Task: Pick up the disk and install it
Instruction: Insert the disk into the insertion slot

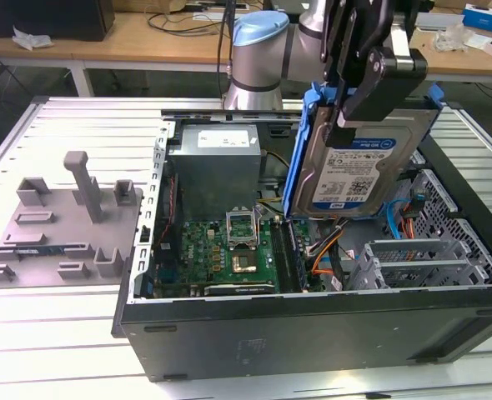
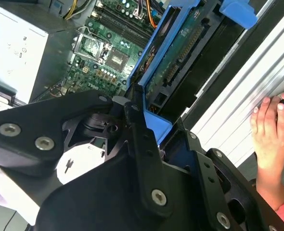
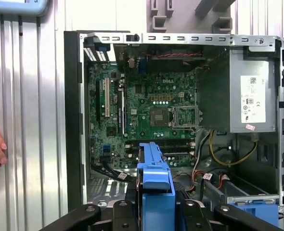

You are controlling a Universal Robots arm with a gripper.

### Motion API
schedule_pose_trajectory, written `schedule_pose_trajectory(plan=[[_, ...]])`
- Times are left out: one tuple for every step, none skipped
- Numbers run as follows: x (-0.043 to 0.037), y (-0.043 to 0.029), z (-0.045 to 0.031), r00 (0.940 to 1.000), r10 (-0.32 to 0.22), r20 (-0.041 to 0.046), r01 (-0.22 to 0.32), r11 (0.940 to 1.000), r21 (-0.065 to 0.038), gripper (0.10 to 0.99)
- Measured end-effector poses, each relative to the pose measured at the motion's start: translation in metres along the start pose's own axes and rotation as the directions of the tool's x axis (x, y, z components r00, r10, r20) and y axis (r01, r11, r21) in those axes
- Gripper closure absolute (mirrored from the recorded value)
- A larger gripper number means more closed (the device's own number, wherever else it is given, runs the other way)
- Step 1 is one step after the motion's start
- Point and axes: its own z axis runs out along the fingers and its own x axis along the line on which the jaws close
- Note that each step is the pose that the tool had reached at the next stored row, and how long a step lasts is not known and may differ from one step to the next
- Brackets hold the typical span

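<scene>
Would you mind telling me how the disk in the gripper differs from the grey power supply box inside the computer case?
The disk is a thin slab; the power supply is a bulky box. The disk is held on edge above the open case by the gripper; the power supply sits inside it. The disk has a blue frame; the power supply has none. Both are greyish metal with a printed label.

The disk (image 1: 363, 175), clamped in the gripper (image 1: 348, 117), hangs over the open computer case (image 1: 313, 333), centre right of the exterior view. Below it, cables (image 1: 323, 257) and a metal drive cage (image 1: 417, 262) crowd the floor. The motherboard (image 1: 221, 250), centre, lies clear from above. A hand (image 2: 269, 127) sits at the table (image 1: 87, 133) edge.
</scene>
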Motion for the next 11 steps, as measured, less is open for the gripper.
schedule_pose_trajectory(plan=[[0.0015,-0.0018,0.0,1.0,0.0,-0.0002,0.0,1.0,0.0,0.722],[0.0028,-0.0043,0.0002,1.0,0.0,0.0,0.0,1.0,0.0,0.722],[0.0032,-0.0066,0.0003,1.0,0.0,0.0,0.0,1.0,0.0,0.722],[0.004,-0.0129,0.0005,1.0,0.0,-0.0002,0.0,1.0,0.0,0.722],[0.0046,-0.0161,0.0007,1.0,0.0,-0.0001,0.0,1.0,0.0,0.722],[0.0054,-0.0221,0.001,1.0,0.0,-0.0002,0.0,1.0,0.0,0.722],[0.0063,-0.0277,0.0012,1.0,0.0,-0.0005,0.0,1.0,0.0,0.722],[0.007,-0.0318,0.0013,1.0,0.0,-0.0007,0.0,1.0,0.0,0.722],[0.0078,-0.0366,0.0015,1.0,0.0,-0.0012,0.0,1.0,0.0,0.722],[0.0101,-0.0484,0.0019,1.0,0.0,-0.002,0.0,1.0,0.0,0.722],[0.0108,-0.0528,0.002,1.0,0.0,-0.0024,0.0,1.0,0.0,0.722]])
